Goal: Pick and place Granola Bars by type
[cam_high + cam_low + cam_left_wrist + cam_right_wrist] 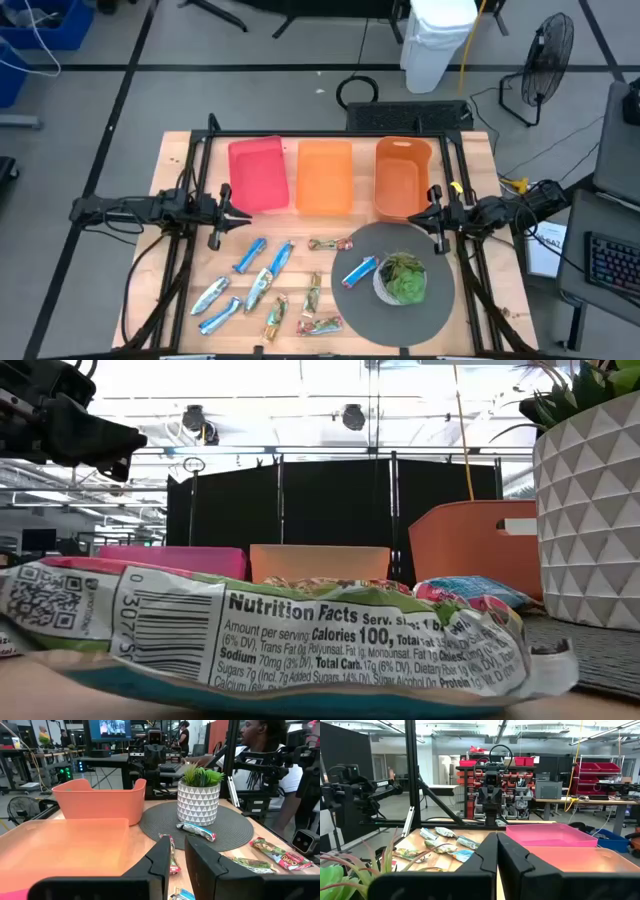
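Note:
Several foil-wrapped granola bars lie flat on the near half of the wooden table: blue ones (250,255) toward the left, green-gold and brown-red ones (312,293) toward the middle. One blue bar (360,270) lies on the grey round mat, also in the left wrist view (197,831). One wrapper (270,645) fills the low view. My left gripper (222,220) (177,855) hovers near the pink tray, its fingers a narrow gap apart, touching nothing. My right gripper (437,220) (496,845) hovers shut by the orange bin's near corner.
Along the far side stand a pink tray (258,175), an orange tray (325,178) and a deeper orange bin (402,178). A potted plant (403,280) stands on the grey mat (440,310) at the near right. A person (260,750) sits beyond the table's right edge.

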